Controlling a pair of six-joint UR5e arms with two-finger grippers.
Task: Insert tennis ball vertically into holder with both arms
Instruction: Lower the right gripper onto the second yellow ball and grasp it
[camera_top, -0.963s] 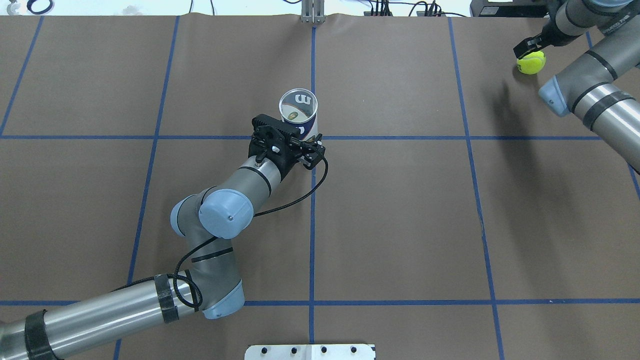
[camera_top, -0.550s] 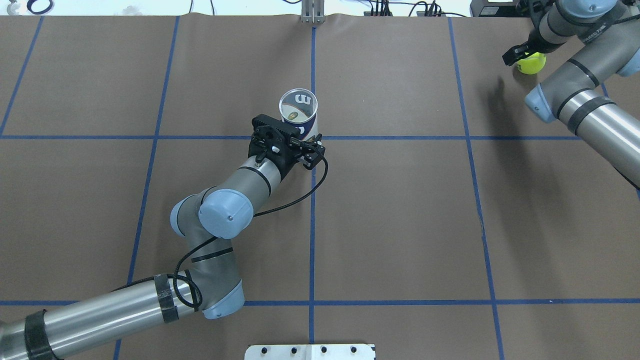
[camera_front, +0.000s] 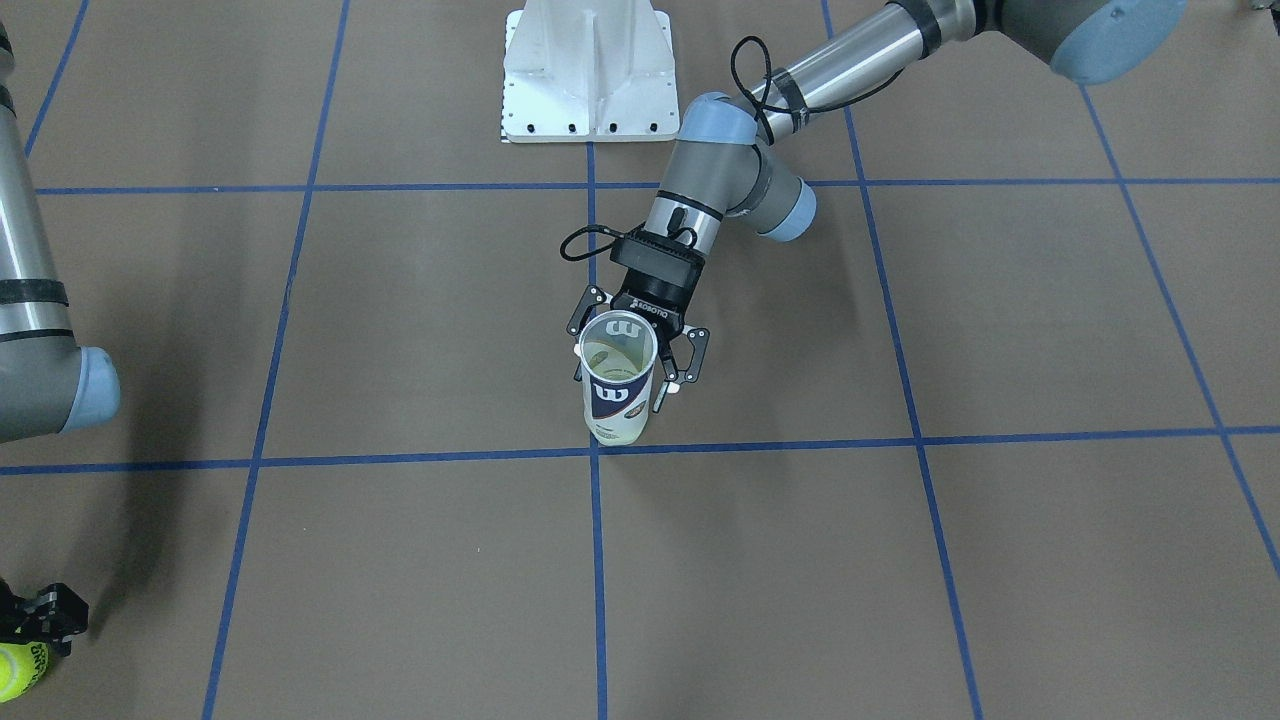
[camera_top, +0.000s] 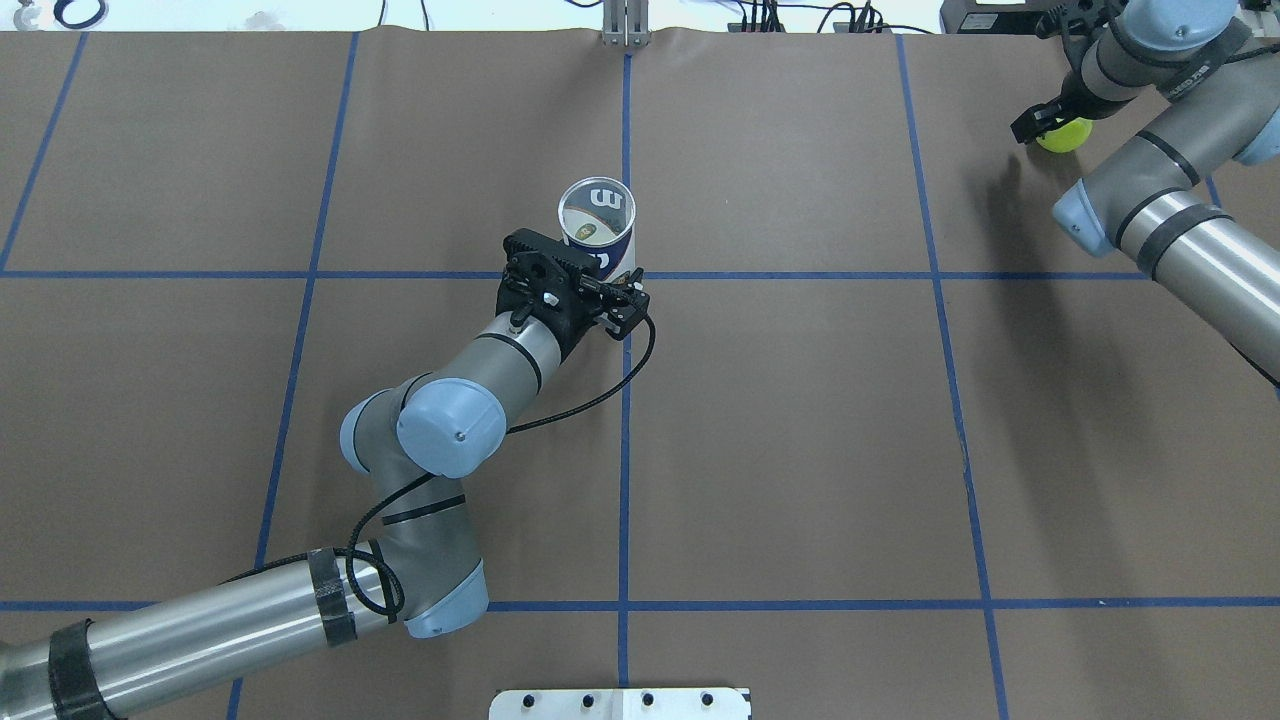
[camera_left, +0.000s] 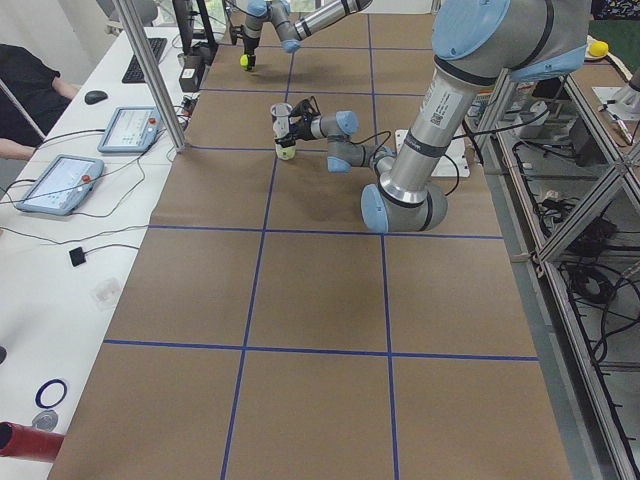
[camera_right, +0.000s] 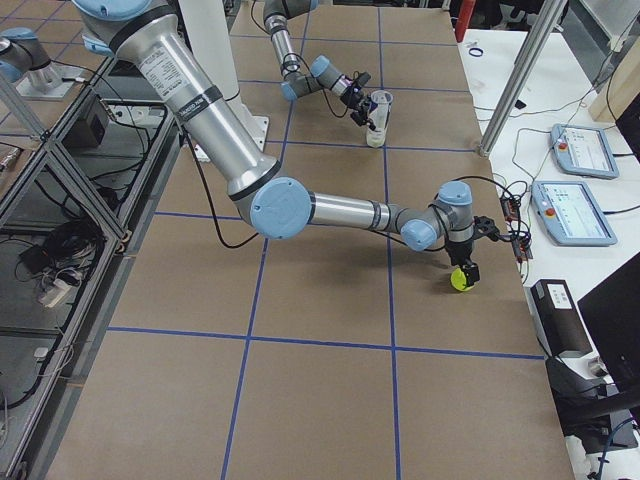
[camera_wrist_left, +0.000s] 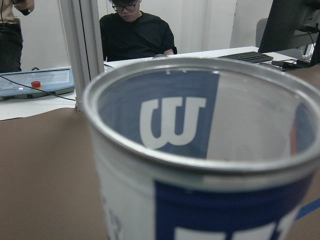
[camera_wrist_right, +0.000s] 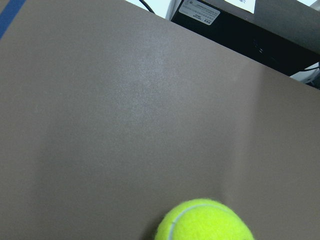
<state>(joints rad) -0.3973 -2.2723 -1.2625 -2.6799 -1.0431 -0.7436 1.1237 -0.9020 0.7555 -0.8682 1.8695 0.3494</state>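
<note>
The holder is a clear can with a navy-and-white label. It stands upright with its mouth open at the table's middle, and also shows in the front view and fills the left wrist view. A yellowish shape shows at its bottom. My left gripper is open around its upper part, one finger on each side. A yellow-green tennis ball lies on the table at the far right corner. My right gripper hangs open just over it, fingers astride. The ball sits low in the right wrist view.
The white bolted pedestal stands at the robot's edge. A black box and cables lie beyond the far edge near the ball. Tablets and an operator are at the side bench. Brown paper with blue tape lines covers the table.
My right arm has come down toward the tennis ball and now covers part of it. The ball, the holder and my left arm have not moved.
</note>
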